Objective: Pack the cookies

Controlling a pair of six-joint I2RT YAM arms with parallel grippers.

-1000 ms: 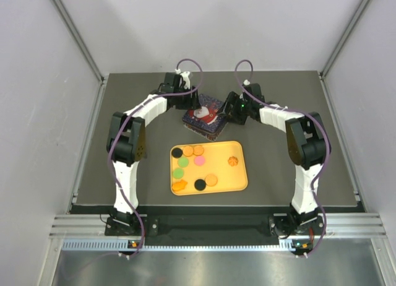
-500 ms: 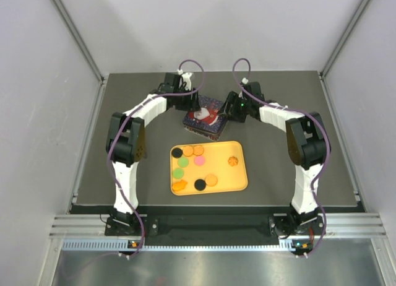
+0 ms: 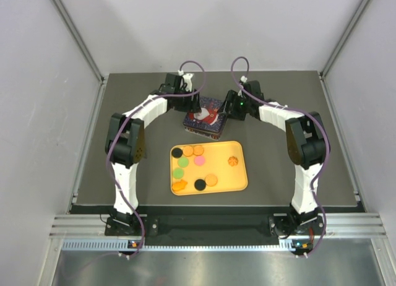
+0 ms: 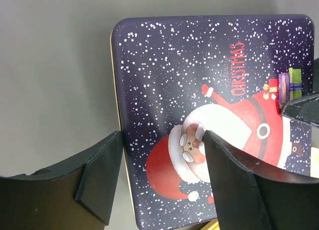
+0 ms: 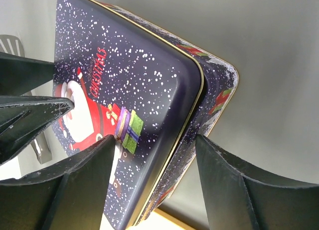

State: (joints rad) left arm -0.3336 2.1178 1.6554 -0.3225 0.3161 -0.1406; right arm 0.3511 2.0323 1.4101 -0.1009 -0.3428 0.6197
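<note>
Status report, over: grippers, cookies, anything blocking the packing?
Left gripper and right gripper open, astride edges of the Christmas tin. Cookies loose on the yellow tray. Lid on, blocking packing.

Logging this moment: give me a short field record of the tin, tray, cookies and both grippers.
container: Christmas tin, Santa lid on, beyond the tray
tray: yellow tray, nearer the robot than the tin
cookies: about ten cookies, all those in view lying on the tray
left gripper: left gripper open, jaws straddling the tin's left edge
right gripper: right gripper open, jaws straddling the tin's right edge
packing: not begun
</note>
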